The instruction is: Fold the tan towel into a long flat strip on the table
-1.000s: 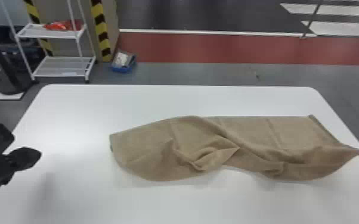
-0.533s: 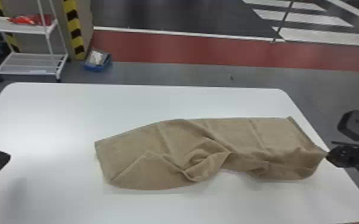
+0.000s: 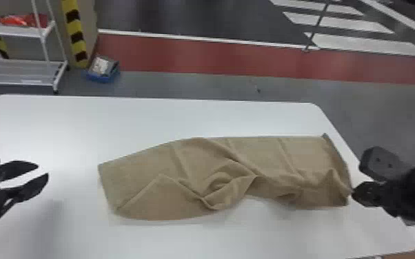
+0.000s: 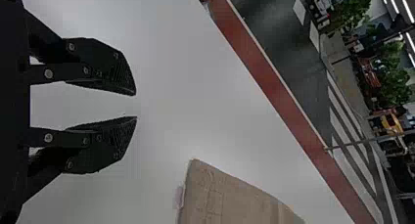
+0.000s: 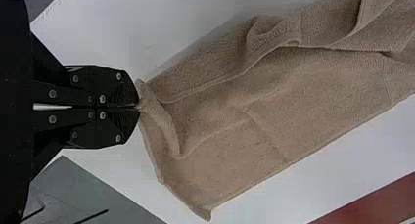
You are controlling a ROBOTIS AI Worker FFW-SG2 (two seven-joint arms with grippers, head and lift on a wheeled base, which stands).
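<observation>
The tan towel (image 3: 196, 175) lies lengthwise across the white table, rumpled, with raised folds in its middle and a bunched right end. At the towel's near right corner is my right gripper (image 3: 353, 194); in the right wrist view, this gripper (image 5: 139, 106) is shut on a pinch of the towel (image 5: 274, 116). My left gripper (image 3: 43, 172) stands open above the table at the left, apart from the towel. In the left wrist view, a gap separates the fingers of the left gripper (image 4: 136, 105), and one corner of the towel (image 4: 225, 199) shows beyond them.
The white table (image 3: 79, 124) has rounded far corners, and its right edge runs close beside the towel's right end. Behind it on the floor are a white shelf rack (image 3: 20, 72) and a blue bin (image 3: 102, 74).
The head view has turned toward the right. The towel's right corner, held in my right gripper, has come inward and down, and its left part has spread toward the near side. My left gripper's fingers have parted.
</observation>
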